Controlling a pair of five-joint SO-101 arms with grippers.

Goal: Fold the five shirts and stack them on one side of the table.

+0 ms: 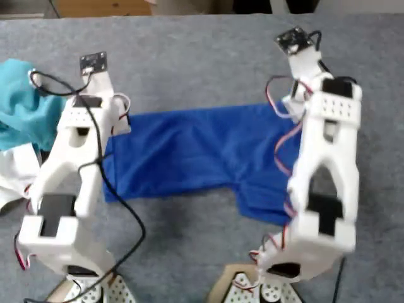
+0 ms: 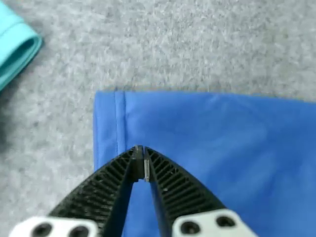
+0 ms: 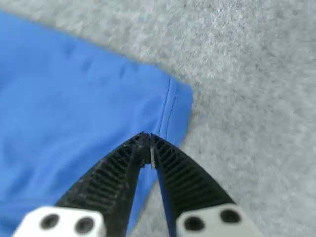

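Note:
A blue shirt (image 1: pixel 189 151) lies flat across the middle of the grey table, partly folded into a long band with one sleeve sticking out toward the front right. My left gripper (image 1: pixel 120 123) is at the shirt's left end. In the left wrist view it (image 2: pixel 139 160) is shut, its tips meeting just above the blue shirt (image 2: pixel 222 148) close to the hemmed corner. My right gripper (image 1: pixel 287 104) is at the shirt's right end. The right wrist view has it (image 3: pixel 148 148) shut over the blue shirt (image 3: pixel 74 108) near its hem. No fabric bunches between either pair of fingers.
A crumpled teal shirt (image 1: pixel 22 107) lies at the table's left edge, its sleeve (image 2: pixel 15 49) near the left gripper. A white shirt (image 1: pixel 16 170) lies just in front of it. Bare grey table (image 1: pixel 189 57) stretches behind the blue shirt.

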